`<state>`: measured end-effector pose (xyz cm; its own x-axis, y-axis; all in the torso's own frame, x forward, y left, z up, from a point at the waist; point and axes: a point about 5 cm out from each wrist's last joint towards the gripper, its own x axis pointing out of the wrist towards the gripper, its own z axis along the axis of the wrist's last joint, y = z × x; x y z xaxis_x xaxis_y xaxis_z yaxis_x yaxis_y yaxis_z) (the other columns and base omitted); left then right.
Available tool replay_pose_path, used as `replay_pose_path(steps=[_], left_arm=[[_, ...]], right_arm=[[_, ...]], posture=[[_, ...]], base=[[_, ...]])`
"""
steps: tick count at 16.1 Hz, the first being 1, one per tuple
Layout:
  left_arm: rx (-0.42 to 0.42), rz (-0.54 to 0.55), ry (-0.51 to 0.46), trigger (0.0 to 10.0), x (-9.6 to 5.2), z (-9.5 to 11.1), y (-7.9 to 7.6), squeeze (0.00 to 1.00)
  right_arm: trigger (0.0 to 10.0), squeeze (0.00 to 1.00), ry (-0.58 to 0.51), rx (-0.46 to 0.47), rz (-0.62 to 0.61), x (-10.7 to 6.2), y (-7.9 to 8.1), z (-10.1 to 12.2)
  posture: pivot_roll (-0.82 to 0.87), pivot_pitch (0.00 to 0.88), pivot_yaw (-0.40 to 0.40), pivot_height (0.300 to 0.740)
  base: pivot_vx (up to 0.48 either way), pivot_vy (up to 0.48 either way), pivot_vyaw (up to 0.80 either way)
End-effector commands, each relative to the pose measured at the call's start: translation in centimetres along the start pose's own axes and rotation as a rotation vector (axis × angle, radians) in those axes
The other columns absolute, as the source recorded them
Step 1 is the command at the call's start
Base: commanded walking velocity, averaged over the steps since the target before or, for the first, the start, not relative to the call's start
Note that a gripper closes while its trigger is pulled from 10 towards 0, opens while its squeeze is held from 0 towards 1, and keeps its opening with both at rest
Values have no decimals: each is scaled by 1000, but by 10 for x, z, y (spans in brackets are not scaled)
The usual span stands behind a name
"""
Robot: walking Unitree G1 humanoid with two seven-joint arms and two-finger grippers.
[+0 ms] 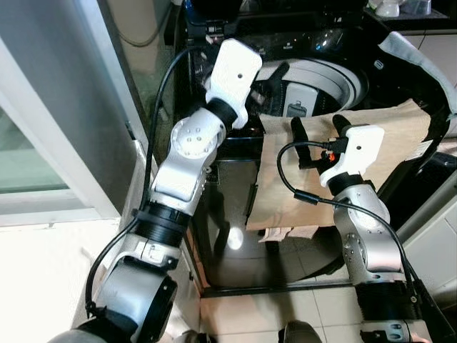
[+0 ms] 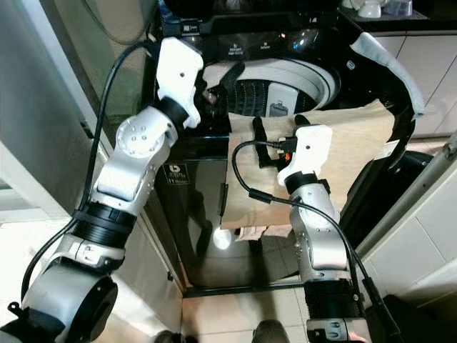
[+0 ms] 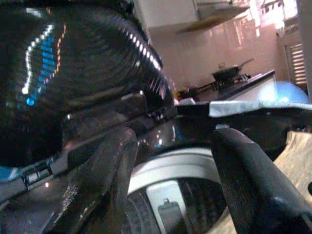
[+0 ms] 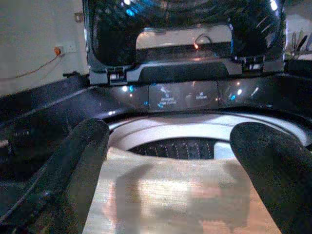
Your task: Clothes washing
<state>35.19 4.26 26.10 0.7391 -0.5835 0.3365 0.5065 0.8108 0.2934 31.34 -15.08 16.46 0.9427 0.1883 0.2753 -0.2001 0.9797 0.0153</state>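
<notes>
I see the tan cloth [image 1: 371, 153] draped over the front rim of the open black washer [image 1: 214, 186], hanging down its front. My right gripper [image 1: 318, 130] hovers just above the cloth, fingers spread. My left gripper [image 1: 275, 75] sits over the drum [image 4: 178, 146] opening, fingers spread, empty.

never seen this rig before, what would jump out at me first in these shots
The tan cloth draped over the front rim of the open top-loading washing machine stands out first, hanging down its dark front. The right pincer sits open just above that cloth, fingers spread toward the drum. The left pincer reaches over the washer's left rim, also open and holding nothing.
</notes>
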Motion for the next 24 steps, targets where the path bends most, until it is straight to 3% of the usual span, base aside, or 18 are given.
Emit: replay_pose_path(steps=[1,10,16,24], left_arm=[[16,9,5,10000,-2,1,0,0],[22,6,51,10000,-7,-10,-3,0],[40,-39,49,10000,-12,-15,-9,0],[-32,-146,30,10000,-22,-23,-31,0]], right_arm=[[10000,0,-12,0,12,3,1,1],[10000,0,17,-17,17,0,1,-8],[10000,0,31,-43,18,-2,-1,-12],[10000,0,37,-53,10,-5,-3,-16]], posture=[[-222,0,70,726],[-220,0,67,726],[-227,0,69,726],[-230,0,75,726]], base=[[-322,0,0],[-304,0,0],[0,0,-430],[0,-454,-588]])
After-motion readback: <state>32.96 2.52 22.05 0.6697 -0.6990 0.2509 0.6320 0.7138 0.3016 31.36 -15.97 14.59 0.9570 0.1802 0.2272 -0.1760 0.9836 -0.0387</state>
